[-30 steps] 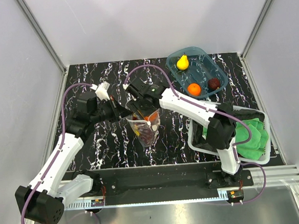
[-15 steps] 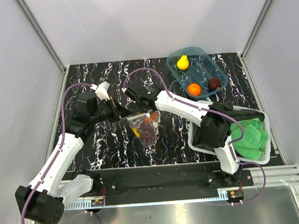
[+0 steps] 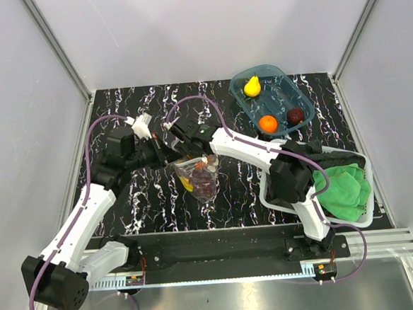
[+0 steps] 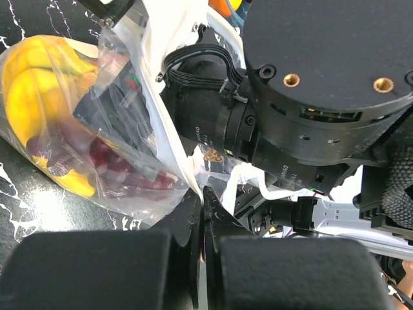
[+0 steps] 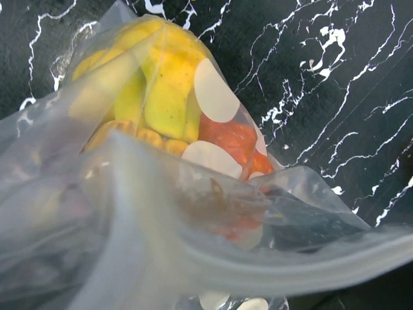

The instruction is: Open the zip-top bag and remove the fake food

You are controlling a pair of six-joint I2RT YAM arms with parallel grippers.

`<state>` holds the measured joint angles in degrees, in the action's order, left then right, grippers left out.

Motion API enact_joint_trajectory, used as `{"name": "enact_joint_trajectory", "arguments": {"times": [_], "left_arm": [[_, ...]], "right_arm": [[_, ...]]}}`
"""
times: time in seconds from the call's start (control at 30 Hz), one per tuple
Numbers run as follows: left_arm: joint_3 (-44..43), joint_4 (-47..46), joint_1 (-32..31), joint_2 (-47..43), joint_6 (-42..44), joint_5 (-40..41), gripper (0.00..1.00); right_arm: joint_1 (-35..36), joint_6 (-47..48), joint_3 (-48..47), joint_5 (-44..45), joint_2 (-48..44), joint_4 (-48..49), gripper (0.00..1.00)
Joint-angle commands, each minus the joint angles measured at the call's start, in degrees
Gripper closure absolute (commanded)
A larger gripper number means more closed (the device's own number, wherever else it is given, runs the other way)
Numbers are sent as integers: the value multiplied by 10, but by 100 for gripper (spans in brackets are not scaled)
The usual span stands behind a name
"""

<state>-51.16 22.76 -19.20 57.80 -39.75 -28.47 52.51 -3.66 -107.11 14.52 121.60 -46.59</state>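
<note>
The zip-top bag (image 3: 199,177) hangs between my two grippers at the table's middle, with its bottom on the table. It holds the fake food: a yellow banana bunch (image 4: 29,77), dark red grapes (image 4: 113,165) and orange fruit (image 5: 227,139). My left gripper (image 3: 165,155) is shut on the bag's white top strip (image 4: 205,201), on the bag's left side. My right gripper (image 3: 186,148) is at the bag's mouth from above. In the right wrist view, blurred plastic (image 5: 193,258) covers its fingers, so its state does not show.
A blue tub (image 3: 239,99) at the back right holds a yellow pear (image 3: 252,86), an orange (image 3: 267,123) and a dark red fruit (image 3: 296,114). A white basket (image 3: 269,193) with a green cloth (image 3: 344,191) stands at the right, by the right arm's elbow.
My right wrist has shifted left and down over the bag's mouth. The bag's top has been drawn slightly left with it. The left arm has barely moved.
</note>
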Motion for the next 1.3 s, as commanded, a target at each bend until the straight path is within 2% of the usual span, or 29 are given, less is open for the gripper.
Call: {"name": "enact_joint_trajectory", "arguments": {"times": [0.0,0.07,0.1,0.17,0.2,0.37,0.57,0.83,0.93,1.13,1.27], "left_arm": [[2,-29,-4,-17,-3,-16,100],[4,-28,-5,-20,-4,-15,100],[4,-28,-4,-21,-4,-15,100],[4,-26,-5,-22,-4,-15,100],[4,-26,-4,-22,-3,-15,100],[4,-19,-4,-23,-1,-16,100],[3,-18,-4,-18,0,-19,100],[-3,-19,-5,-5,5,-26,100],[-2,-22,-4,0,5,-32,100],[16,-16,-4,-12,6,-28,100],[19,-14,-4,-22,11,-33,100]], "right_arm": [[0,1,14,21,-6,33,33],[0,1,16,24,-12,33,40],[0,1,22,20,-22,32,49],[0,-6,26,15,-36,29,55],[0,-8,27,10,-50,26,62],[0,-35,26,-6,-101,1,76],[0,-78,9,-36,-152,-35,82],[0,-121,-45,-29,-199,-72,85],[1,-134,-87,-31,-200,-97,85],[-13,-123,-186,52,-200,-137,86],[-79,-124,-271,53,-187,-168,85]]}}
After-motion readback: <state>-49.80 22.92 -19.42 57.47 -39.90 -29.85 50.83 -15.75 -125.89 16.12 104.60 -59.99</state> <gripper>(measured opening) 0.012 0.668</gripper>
